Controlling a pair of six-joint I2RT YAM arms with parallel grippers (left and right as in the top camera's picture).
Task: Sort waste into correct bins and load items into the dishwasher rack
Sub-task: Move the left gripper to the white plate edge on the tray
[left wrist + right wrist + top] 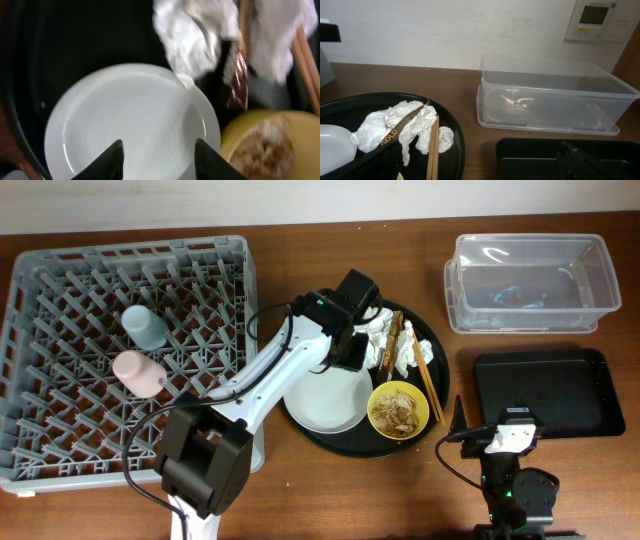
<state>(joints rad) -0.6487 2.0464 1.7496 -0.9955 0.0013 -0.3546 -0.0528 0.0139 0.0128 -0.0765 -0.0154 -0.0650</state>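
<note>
The pale grey plate [325, 402] lies on the large round black tray, with the yellow bowl [399, 410] of brownish food scraps [398, 412] to its right. Crumpled white napkins [385, 340] and brown chopsticks [422, 366] lie at the tray's back right. My left gripper [159, 156] is open and empty just above the plate [125, 125], close to a napkin [192, 37]. The pink cup [138, 370] and light-blue cup [146, 327] sit in the grey dishwasher rack [60, 420]. My right gripper [508, 423] hangs open and empty at the near edge of the shallow black tray [548, 392].
The clear tub [528, 280] stands at the back right, behind the shallow black tray. The round black tray [300, 425] sits between the rack and the bins. A brown foil wrapper [385, 137] lies among the napkins [420, 127].
</note>
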